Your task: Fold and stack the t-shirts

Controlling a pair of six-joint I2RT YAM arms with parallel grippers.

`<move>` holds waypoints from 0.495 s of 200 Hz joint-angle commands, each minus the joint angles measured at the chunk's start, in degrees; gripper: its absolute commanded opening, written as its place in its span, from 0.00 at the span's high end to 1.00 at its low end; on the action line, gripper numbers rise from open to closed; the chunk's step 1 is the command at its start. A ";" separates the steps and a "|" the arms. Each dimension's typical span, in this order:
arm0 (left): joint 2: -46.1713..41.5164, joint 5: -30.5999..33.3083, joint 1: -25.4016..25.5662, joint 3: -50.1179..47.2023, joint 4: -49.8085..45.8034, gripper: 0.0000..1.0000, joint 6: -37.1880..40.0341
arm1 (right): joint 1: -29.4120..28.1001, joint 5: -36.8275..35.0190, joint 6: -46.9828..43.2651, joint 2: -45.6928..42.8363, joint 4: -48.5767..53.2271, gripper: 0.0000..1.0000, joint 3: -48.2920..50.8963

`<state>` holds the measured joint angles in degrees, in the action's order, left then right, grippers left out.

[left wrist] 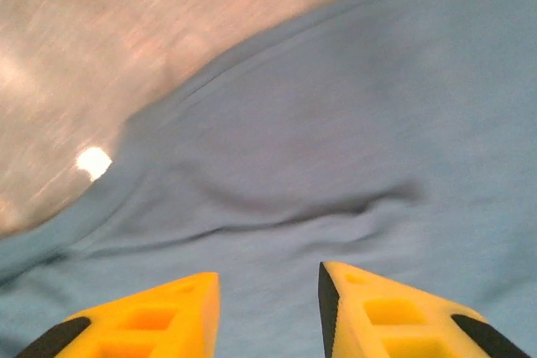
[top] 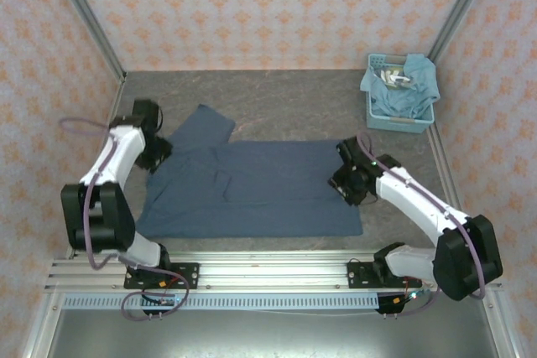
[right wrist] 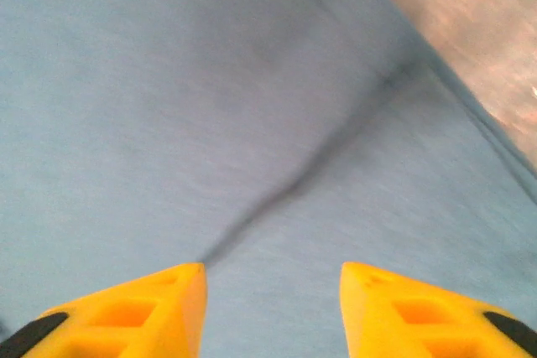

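Note:
A dark slate-blue t-shirt [top: 252, 186] lies spread on the table, one sleeve reaching toward the back left. My left gripper [top: 156, 150] is at the shirt's left edge; in the left wrist view it [left wrist: 268, 287] is open just above the fabric [left wrist: 336, 140], nothing between the yellow fingers [left wrist: 382, 312]. My right gripper [top: 346, 175] is at the shirt's right edge; seen from the right wrist it [right wrist: 273, 291] stands open over the cloth [right wrist: 210, 106], a crease running up from its left finger [right wrist: 155, 308]. A lighter teal-blue t-shirt [top: 413, 90] is bunched in the basket.
A light-blue plastic basket [top: 394, 121] stands at the back right corner. Bare grey tabletop [top: 285, 94] lies behind the spread shirt. Patterned walls enclose the table on three sides, and a metal rail [top: 268, 270] runs along the near edge.

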<state>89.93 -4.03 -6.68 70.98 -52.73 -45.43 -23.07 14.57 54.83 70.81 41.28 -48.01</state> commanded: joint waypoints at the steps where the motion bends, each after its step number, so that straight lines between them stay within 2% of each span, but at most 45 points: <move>1: 10.26 0.14 2.23 10.76 0.35 0.58 3.08 | 3.60 1.39 -10.28 6.04 -7.67 0.51 -6.70; 26: 21.77 -0.10 4.24 24.32 1.67 0.49 4.12 | 6.29 7.01 -18.13 14.46 -12.34 0.45 -16.07; 44: 29.25 -0.71 4.96 33.54 2.85 0.41 3.79 | 8.04 9.44 -20.91 19.86 -12.17 0.43 -21.94; 68: 38.49 -0.49 5.69 45.73 2.47 0.39 3.05 | 10.48 10.07 -21.71 25.75 -11.01 0.43 -27.53; 99: 49.60 0.29 6.54 60.78 -0.11 0.39 2.57 | 11.47 10.35 -20.90 28.79 -11.15 0.44 -29.83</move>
<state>133.88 -5.10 -0.82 121.40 -49.47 -42.94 -12.14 24.01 35.79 97.89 29.67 -75.44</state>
